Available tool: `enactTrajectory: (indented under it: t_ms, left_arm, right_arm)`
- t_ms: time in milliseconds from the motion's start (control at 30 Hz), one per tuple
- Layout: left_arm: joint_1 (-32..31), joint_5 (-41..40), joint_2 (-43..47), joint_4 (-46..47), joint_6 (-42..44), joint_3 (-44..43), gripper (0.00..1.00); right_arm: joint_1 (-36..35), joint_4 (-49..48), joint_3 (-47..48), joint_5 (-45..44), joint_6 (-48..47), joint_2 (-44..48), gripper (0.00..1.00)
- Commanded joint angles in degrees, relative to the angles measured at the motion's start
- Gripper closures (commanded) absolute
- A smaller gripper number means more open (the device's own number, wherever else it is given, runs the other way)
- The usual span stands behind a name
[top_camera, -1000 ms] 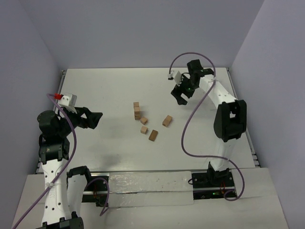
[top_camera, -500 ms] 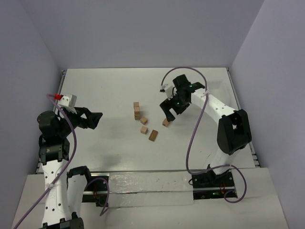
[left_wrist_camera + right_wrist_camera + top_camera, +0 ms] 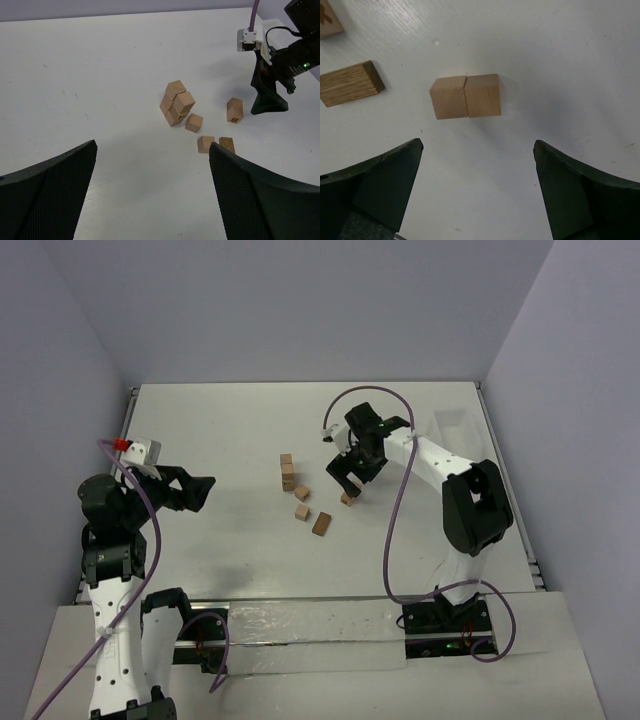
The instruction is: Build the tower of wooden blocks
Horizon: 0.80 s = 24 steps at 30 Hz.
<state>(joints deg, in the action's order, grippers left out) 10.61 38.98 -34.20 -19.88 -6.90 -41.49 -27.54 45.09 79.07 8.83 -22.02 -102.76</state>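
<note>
Wood blocks (image 3: 301,512) lie scattered mid-table beside the short tower (image 3: 287,472). We see one touching pair (image 3: 465,96) beneath our right gripper (image 3: 477,144), its fingers spread wide, gripping nothing. Our left gripper (image 3: 203,487) hangs well apart, fingers likewise parted.

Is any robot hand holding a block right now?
No, nothing is held. The right gripper is open above two touching blocks; the left gripper is open and empty.

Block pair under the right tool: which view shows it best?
Right wrist: the pair sits centred, large and unobstructed, ahead of the open tool. Top view: tiny, crowded by the tool. Left wrist: small and distant, seen from one side.
</note>
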Motion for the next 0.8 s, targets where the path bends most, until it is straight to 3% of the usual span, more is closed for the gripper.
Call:
enactTrajectory:
  t_ms: [0,133,767]
  left_arm:
    - [0.38,0.65,-0.09,2.31,-0.22,0.10,0.01]
    - [0.44,0.55,-0.41,2.48,-0.31,0.10,0.01]
    - [0.46,1.01,-0.78,2.43,-0.18,0.01,0.01]
  right_arm:
    - [-0.76,0.49,3.07,1.34,-3.39,-1.24,0.00]
    - [-0.90,2.77,5.07,4.28,-3.97,-2.88,0.00]
    - [-1.64,1.10,5.39,2.34,-5.57,-7.54,0.00]
